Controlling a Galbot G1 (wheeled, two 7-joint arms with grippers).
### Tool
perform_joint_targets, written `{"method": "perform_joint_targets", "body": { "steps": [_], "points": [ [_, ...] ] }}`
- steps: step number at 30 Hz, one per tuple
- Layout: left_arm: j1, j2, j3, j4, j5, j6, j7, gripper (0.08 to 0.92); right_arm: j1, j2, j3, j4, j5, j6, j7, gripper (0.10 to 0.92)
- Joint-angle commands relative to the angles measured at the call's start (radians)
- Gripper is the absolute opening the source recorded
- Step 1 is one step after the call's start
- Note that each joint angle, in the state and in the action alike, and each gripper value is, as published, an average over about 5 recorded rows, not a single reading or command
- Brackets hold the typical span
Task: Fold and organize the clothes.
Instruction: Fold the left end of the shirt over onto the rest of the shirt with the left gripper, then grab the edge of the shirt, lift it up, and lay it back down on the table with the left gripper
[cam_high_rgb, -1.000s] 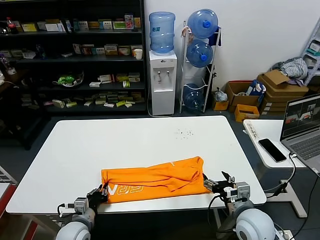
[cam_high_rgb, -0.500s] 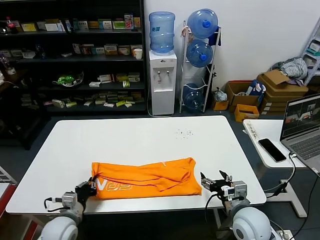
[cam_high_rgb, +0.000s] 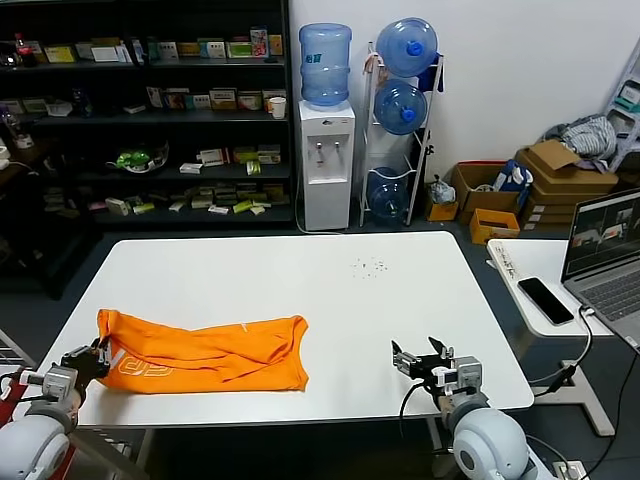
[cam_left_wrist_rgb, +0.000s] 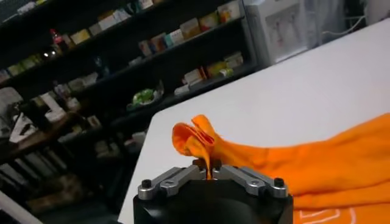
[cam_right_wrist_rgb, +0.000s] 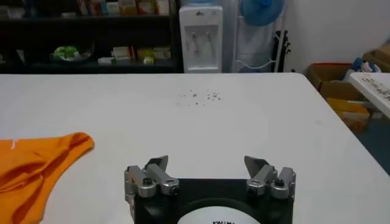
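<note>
Fingers (cam_left_wrist_rgb: 183, 175) of the left gripper (cam_left_wrist_rgb: 207, 172) are pinched together on a bunched corner of the orange T-shirt (cam_high_rgb: 205, 353), which lies folded in a long band at the near left edge of the white surface (cam_high_rgb: 300, 280). The right gripper (cam_right_wrist_rgb: 210, 171) hovers over the near right of the surface, well apart from the shirt, fingers spread and empty. With only one corner gripped so close to the edge, the soft fabric could slide off or the folds could spill open.

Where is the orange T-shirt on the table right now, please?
The soft orange T-shirt lies bunched along the white table's near-left edge in the head view, one end pinched by the left gripper.
</note>
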Motion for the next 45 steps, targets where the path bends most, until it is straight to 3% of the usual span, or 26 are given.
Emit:
{"method": "perform_joint_targets", "body": {
  "steps": [1,6,12,19,27,32,37,41,45],
  "points": [
    [-0.051,-0.015,0.186,-0.361,-0.478,0.168,-0.191,0.108,0.011,0.015,-0.006,-0.027,-0.002,-0.005,0.010,0.823],
    [-0.204,-0.124,0.393,-0.370,-0.607,0.197,-0.273,0.108,-0.005,0.033,0.021,-0.036,-0.007,-0.010,0.020,0.823],
    [-0.321,-0.215,0.505,-0.310,-0.620,0.204,-0.303,0.108,-0.025,0.067,0.041,-0.048,-0.029,-0.011,0.024,0.823],
    [-0.410,-0.270,0.577,-0.240,-0.569,0.199,-0.310,0.108,-0.031,0.078,0.044,-0.048,-0.034,-0.010,0.026,0.823],
    [-0.405,-0.308,0.567,-0.144,-0.428,0.191,-0.257,0.122,-0.023,0.068,0.036,-0.041,-0.021,-0.011,0.025,0.823],
    [-0.332,-0.270,0.489,-0.168,-0.418,0.203,-0.232,0.234,-0.002,0.066,0.019,-0.045,-0.009,-0.011,0.025,0.823],
    [-0.211,-0.160,0.324,-0.229,-0.410,0.204,-0.180,0.381,0.019,0.067,0.005,-0.059,-0.002,-0.009,0.022,0.823],
    [-0.092,-0.057,0.122,-0.200,-0.394,0.181,-0.050,0.494,0.030,0.068,-0.010,-0.061,0.005,-0.001,0.015,0.823],
    [-0.048,0.001,0.038,-0.058,-0.380,0.126,0.095,0.615,0.033,0.070,-0.014,-0.056,0.018,0.022,-0.002,0.823]
  ]
}}
